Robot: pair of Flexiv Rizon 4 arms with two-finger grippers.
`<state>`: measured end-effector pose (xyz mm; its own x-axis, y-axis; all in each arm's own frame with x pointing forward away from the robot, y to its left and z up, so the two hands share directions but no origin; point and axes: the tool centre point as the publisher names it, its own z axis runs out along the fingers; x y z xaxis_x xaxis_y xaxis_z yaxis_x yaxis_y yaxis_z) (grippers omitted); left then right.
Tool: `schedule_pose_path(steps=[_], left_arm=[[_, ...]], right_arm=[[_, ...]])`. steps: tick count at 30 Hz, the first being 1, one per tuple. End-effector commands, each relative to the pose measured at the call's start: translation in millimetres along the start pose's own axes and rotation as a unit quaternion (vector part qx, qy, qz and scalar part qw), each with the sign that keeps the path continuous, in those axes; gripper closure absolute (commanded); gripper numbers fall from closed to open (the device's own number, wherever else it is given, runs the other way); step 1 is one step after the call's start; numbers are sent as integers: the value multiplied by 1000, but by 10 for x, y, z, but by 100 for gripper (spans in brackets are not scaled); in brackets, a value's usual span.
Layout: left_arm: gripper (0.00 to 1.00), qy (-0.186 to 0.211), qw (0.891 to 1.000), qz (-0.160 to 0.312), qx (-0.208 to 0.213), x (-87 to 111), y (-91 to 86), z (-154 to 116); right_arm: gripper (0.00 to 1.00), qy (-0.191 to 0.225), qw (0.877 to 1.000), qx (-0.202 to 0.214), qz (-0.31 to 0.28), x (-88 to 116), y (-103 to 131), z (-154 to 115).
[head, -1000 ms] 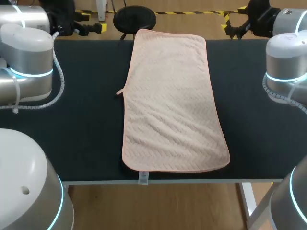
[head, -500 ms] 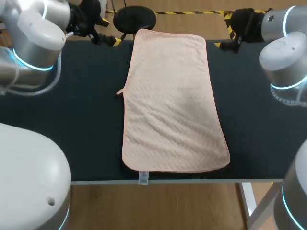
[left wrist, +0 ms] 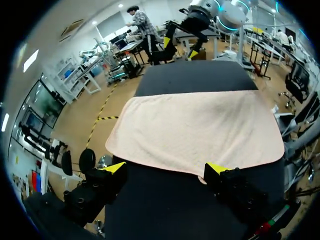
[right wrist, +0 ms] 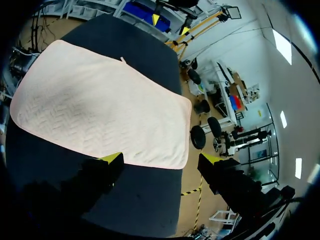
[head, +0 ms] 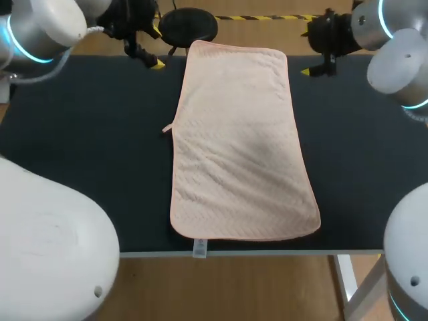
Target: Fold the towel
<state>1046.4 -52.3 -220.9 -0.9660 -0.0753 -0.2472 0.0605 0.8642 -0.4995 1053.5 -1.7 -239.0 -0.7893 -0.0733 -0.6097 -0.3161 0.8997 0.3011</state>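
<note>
On the dark desk (head: 100,167), a pale pink towel (head: 241,144) lies flat and unfolded, with one tool near each far corner.
We see its long axis running from the desk's near edge to its far edge, with the near end skewed slightly toward our right. A small tag (head: 199,249) hangs over the near edge. Our left tool (left wrist: 165,168) is just beside the far left corner, fingers wide apart. Our right tool (right wrist: 160,158) is just beside the far right corner, fingers likewise apart, with the towel's edge ahead of them.
</note>
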Motion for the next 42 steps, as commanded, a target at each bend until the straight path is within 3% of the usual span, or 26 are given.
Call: schedule_pose_path(steps=[1,4,8,12,18,25,34,42], left_arm=[[0,8,961,144,-237,78,-96,62],[0,-5,962,150,-228,164,-108,99],[0,-21,951,169,-258,277,-131,226],[0,-33,956,145,-251,335,-127,370],[0,-44,959,122,-250,406,-124,704],[0,-24,967,83,-240,454,-92,1061],[0,-15,974,28,-226,532,15,1193],[0,-20,977,33,-208,617,51,1325]], right_arm=[[0,128,968,213,-24,68,102,-63],[0,132,963,235,-25,179,124,-37],[0,156,952,263,-22,324,113,59],[0,173,944,281,16,456,36,175],[0,159,944,285,55,645,-99,338],[0,164,939,294,65,824,-236,554],[0,152,944,281,79,953,-192,656],[0,156,944,273,102,1106,-242,736]])
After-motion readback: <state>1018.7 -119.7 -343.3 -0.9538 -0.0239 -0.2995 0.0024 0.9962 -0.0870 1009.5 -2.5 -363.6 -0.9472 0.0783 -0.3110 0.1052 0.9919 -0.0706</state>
